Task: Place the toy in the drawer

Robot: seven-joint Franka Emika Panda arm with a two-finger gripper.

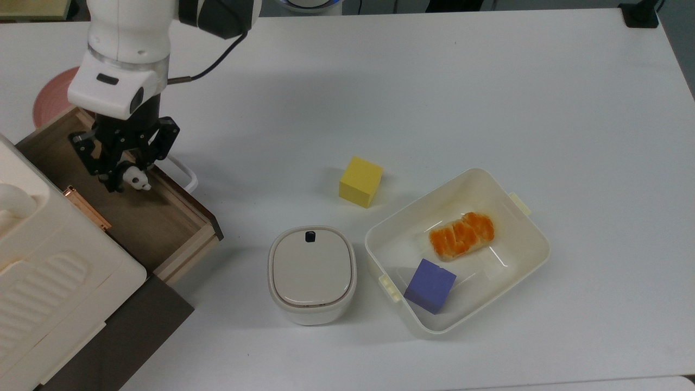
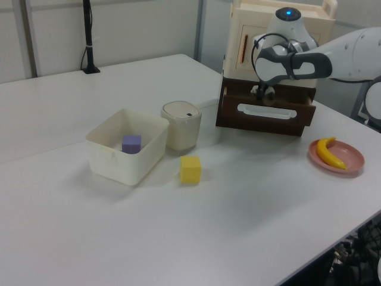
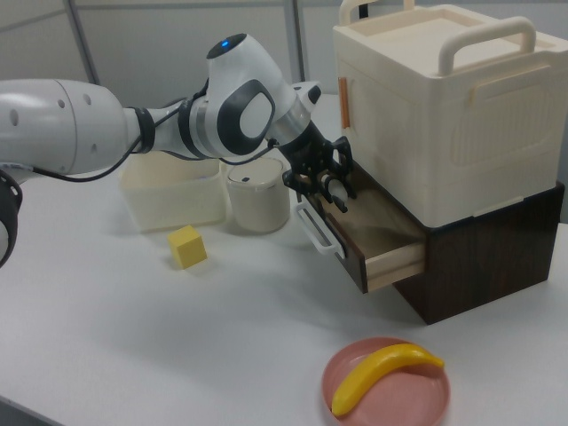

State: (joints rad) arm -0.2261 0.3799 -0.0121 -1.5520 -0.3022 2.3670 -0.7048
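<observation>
Overhead, pincer gripping toy above drawer
</observation>
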